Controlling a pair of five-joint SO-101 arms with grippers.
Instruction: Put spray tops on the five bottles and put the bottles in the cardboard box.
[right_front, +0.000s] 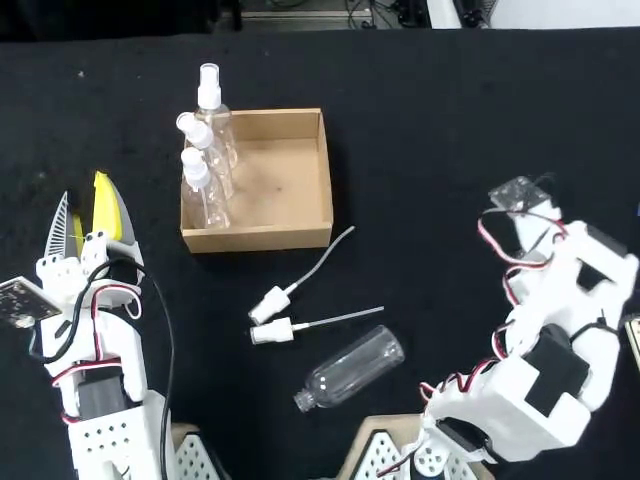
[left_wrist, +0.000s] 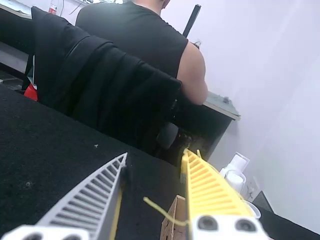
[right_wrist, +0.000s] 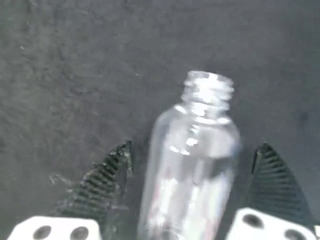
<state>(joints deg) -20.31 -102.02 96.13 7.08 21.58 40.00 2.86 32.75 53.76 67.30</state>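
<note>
**A:** Looking down over the table (right_front: 480, 100), what's on the cloth?

**B:** Cardboard box (right_front: 300, 175) in the middle, with three in already! The far bottle (right_front: 218, 128), the middle bottle (right_front: 216, 165) and the near bottle (right_front: 212, 203) stand upright along the box wall nearest the left arm. Each one wears a spray top.

**A:** And outside the box?

**B:** Two loose spray tops (right_front: 270, 304) lie side by side just in front of it, tubes trailing away. Near them a bare bottle (right_front: 355, 365) lies on its side, neck open.

**A:** Left gripper (right_front: 80, 190)?

**B:** Fingers apart, nothing between them, beside the box over bare cloth. Its own camera catches a box corner and white tops just past the yellow finger (left_wrist: 210, 190).

**A:** Right gripper (right_wrist: 195, 146)?

**B:** Spread wide, with a black finger either side of an open-necked bottle (right_wrist: 187, 170) lying on the cloth. The neck points away and a gap shows on each side (whether it's the one seen from above, I cannot tell).
</note>
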